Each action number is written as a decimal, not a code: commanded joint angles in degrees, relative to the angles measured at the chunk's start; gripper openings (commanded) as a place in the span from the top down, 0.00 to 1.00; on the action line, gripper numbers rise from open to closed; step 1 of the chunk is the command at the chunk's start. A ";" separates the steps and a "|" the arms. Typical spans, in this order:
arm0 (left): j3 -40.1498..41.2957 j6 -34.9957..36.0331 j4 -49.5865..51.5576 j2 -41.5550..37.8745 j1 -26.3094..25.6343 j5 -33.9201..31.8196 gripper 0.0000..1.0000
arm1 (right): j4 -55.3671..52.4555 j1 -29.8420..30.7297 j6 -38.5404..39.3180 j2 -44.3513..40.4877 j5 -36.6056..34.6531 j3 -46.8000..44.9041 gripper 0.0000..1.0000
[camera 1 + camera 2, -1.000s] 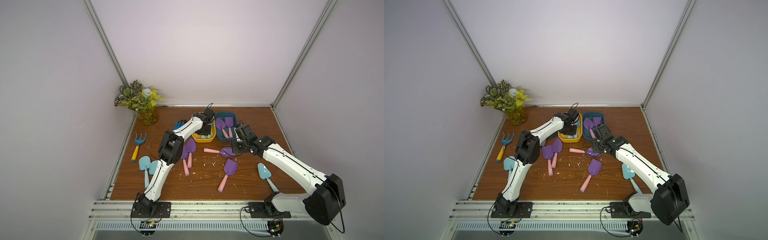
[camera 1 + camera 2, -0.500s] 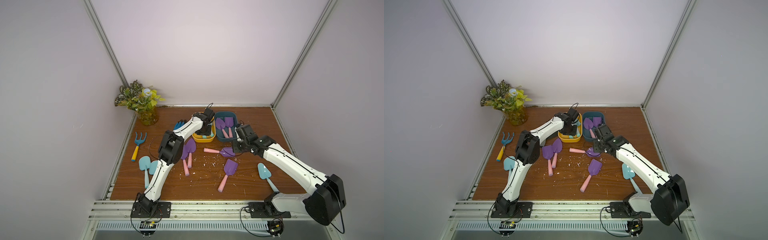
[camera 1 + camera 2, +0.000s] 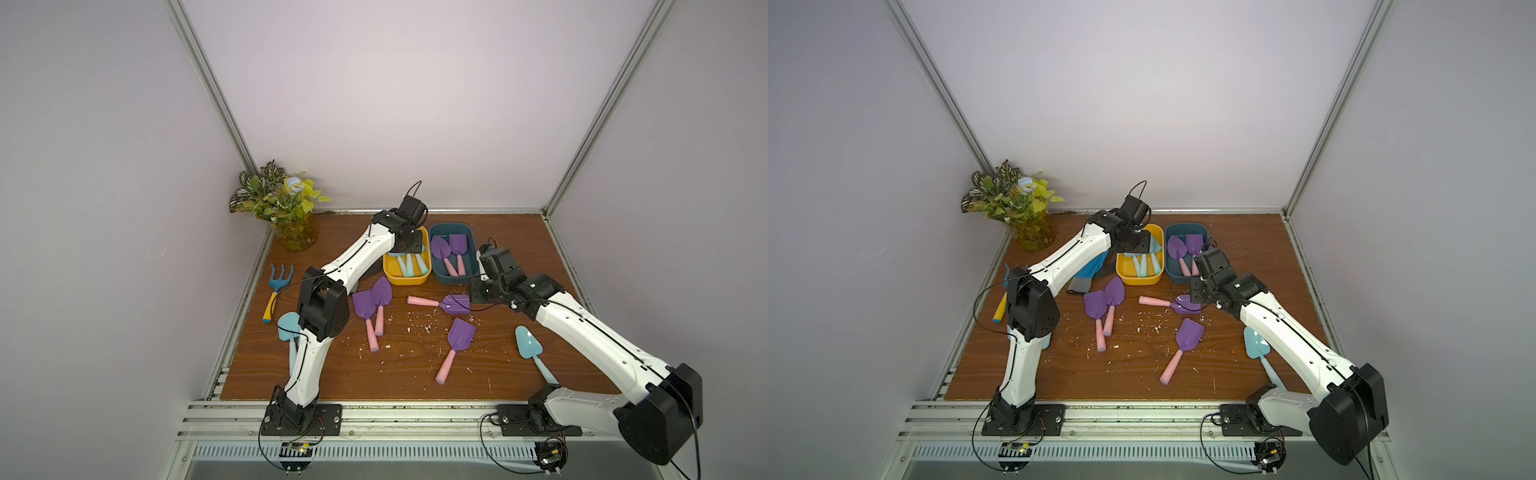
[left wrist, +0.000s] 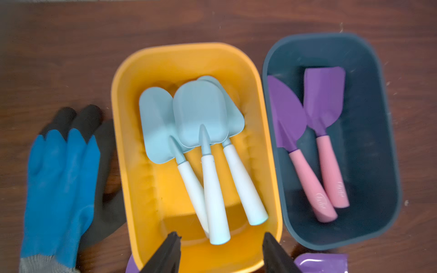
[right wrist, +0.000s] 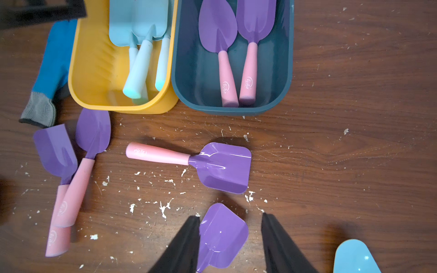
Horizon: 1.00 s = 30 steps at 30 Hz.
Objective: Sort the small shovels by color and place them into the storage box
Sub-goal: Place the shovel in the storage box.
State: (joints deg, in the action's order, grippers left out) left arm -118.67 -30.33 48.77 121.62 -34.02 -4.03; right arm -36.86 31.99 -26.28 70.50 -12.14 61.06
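Left gripper (image 4: 220,234) jaws have parted over yellow box (image 4: 123,141), shd lift straight; right gripper (image 5: 229,215), also apart, shd centre on purple shovel (image 5: 222,234).

Pale aqua shovels (image 4: 201,113), handles fading to near white, in the yellow box (image 4: 151,66); purple-bladed shovels (image 4: 287,113), pink handles printed with faint white script, in the dark teal box (image 4: 369,146). Blue glove (image 4: 61,177) with black fingertips and a grey cuff; blue-pronged rake (image 3: 279,286) with a yellow handle. Brown wood-grain table (image 5: 343,165) flecked with white crumbs; white arms (image 3: 357,253) with black joints; green and white-veined leaves (image 3: 266,195) over a yellowish jar (image 3: 297,237).
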 commanded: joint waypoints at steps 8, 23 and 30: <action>17.61 -3.95 0.32 -15.47 -1.58 -7.60 0.39 | -0.64 -1.32 -3.63 -3.00 5.87 -5.32 0.49; 41.63 -3.79 -1.41 -34.16 1.03 -12.48 0.35 | 7.81 1.25 -14.84 -6.82 18.80 -18.95 0.52; 47.84 -1.43 -2.89 -38.15 1.67 -13.08 0.32 | 12.38 10.55 -27.08 -10.76 14.57 -23.81 0.52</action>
State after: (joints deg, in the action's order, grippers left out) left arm -71.88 -32.82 46.89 84.47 -33.15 -15.84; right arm -28.05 39.48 -45.98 61.30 4.21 37.82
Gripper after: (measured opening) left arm 0.680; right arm 0.480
